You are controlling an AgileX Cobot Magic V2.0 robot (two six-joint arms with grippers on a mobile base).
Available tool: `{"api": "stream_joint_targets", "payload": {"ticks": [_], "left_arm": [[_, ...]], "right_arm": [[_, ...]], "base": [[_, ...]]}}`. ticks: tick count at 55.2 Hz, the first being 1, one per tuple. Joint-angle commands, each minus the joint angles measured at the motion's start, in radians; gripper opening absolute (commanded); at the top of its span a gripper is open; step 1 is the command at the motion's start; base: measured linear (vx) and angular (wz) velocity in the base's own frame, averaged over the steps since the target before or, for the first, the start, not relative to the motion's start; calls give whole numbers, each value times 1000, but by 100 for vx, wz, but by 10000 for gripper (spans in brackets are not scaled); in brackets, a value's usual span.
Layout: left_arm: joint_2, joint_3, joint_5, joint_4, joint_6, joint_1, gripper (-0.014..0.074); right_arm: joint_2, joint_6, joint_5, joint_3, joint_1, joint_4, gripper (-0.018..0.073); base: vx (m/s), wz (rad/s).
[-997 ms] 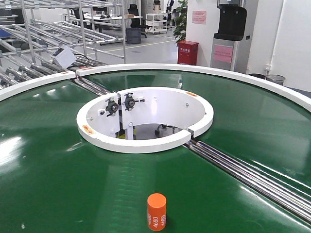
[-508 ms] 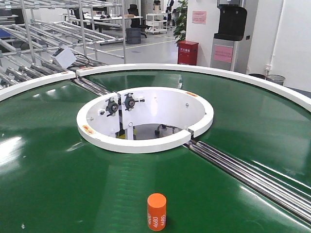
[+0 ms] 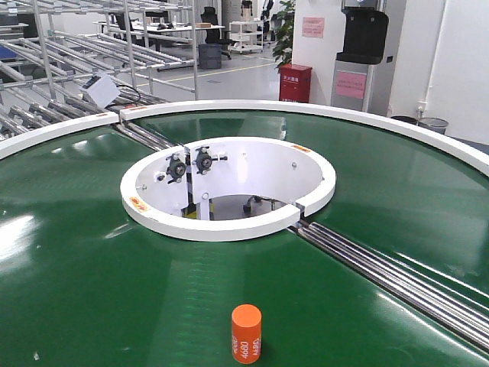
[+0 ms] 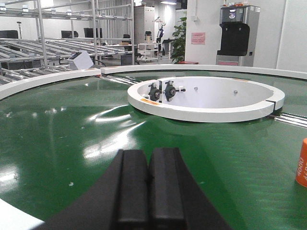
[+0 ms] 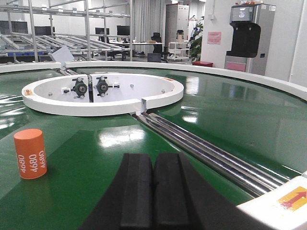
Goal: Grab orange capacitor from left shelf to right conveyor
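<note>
The orange capacitor (image 3: 246, 333) stands upright on the green belt of the right conveyor (image 3: 84, 267), near its front edge, with white "4680" on its side. It shows at the left of the right wrist view as the capacitor (image 5: 30, 154) and at the far right edge of the left wrist view as the capacitor (image 4: 302, 163). My left gripper (image 4: 148, 155) is shut and empty, well left of it. My right gripper (image 5: 154, 159) is shut and empty, to its right. The left shelf (image 3: 53, 69) of steel roller rails lies at the back left.
The conveyor's white inner ring (image 3: 229, 187) surrounds an open well with bearings. Metal seam strips (image 3: 397, 279) cross the belt at the right. A white outer rim (image 3: 321, 111) bounds the belt. A red box (image 3: 295, 82) and a dark dispenser (image 3: 363, 53) stand behind.
</note>
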Motion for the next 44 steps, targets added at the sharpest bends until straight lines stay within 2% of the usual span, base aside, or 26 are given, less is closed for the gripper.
{"api": "stream_joint_targets", "payload": {"ticks": [1,44], "left_arm": [[-11,32,-82,-7,-6,-5,-6],[-11,32,-82,-7,-6,-5,-6]], "right_arm": [[-12,-3,-85,8,-4,-11,-11],[-11,-10,-85,8,-8,-7,-9]], "base": [[0,0],[0,0]]}}
